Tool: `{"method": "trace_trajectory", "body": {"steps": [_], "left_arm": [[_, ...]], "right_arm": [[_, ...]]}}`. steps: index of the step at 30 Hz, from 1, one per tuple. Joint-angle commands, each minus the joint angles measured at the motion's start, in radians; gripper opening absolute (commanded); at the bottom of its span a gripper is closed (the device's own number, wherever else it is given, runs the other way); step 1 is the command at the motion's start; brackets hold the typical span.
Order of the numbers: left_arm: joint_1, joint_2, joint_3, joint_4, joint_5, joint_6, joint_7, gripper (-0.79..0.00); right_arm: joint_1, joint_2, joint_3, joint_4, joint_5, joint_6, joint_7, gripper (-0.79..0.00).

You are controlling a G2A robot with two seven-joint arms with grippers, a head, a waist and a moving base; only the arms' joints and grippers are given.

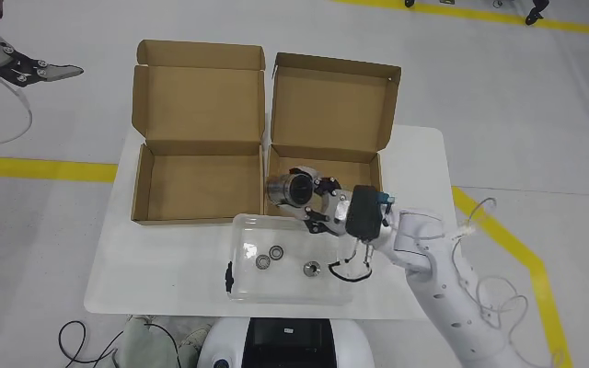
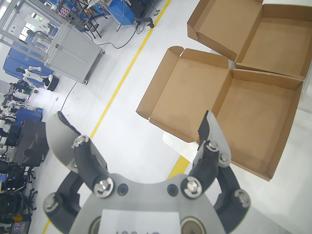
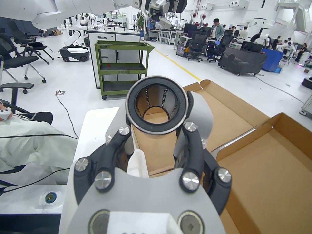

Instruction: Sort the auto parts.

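My right gripper (image 1: 301, 191) is shut on a large dark bearing ring (image 1: 291, 188), holding it high above the left part of the right cardboard box (image 1: 368, 175). In the right wrist view the bearing ring (image 3: 156, 129) sits crosswise between the fingers (image 3: 199, 108), with its hollow bore facing the camera. A clear plastic tray (image 1: 294, 283) near the table's front holds three small bearings (image 1: 276, 250). The left cardboard box (image 1: 198, 184) is empty. My left gripper (image 2: 134, 120) is open and holds nothing. It hangs over the floor far to the left of the table (image 1: 41, 69).
Both boxes have their lids (image 1: 201, 92) folded back toward the far side. A small black piece (image 1: 228, 276) sits at the tray's left end. A yellow floor line (image 1: 55, 169) runs beside the white table (image 1: 419, 156). A green cart (image 3: 121, 66) stands beyond the table.
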Motion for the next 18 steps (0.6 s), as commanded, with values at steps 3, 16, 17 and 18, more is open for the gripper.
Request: {"method": "trace_trajectory", "body": {"steps": [3, 16, 17, 18], "left_arm": [[0.000, 0.000, 0.000, 0.000, 0.000, 0.000, 0.000, 0.000], [0.000, 0.000, 0.000, 0.000, 0.000, 0.000, 0.000, 0.000], [0.000, 0.000, 0.000, 0.000, 0.000, 0.000, 0.000, 0.000], [0.000, 0.000, 0.000, 0.000, 0.000, 0.000, 0.000, 0.000]], "right_arm": [[0.004, -0.002, -0.003, -0.029, -0.013, 0.012, -0.059, -0.785], [0.073, -0.011, -0.019, -0.011, -0.072, -0.014, -0.246, -0.785], [0.078, -0.012, -0.020, -0.006, -0.076, -0.017, -0.262, -0.785], [0.082, -0.012, -0.021, 0.000, -0.079, -0.021, -0.278, -0.785]]}}
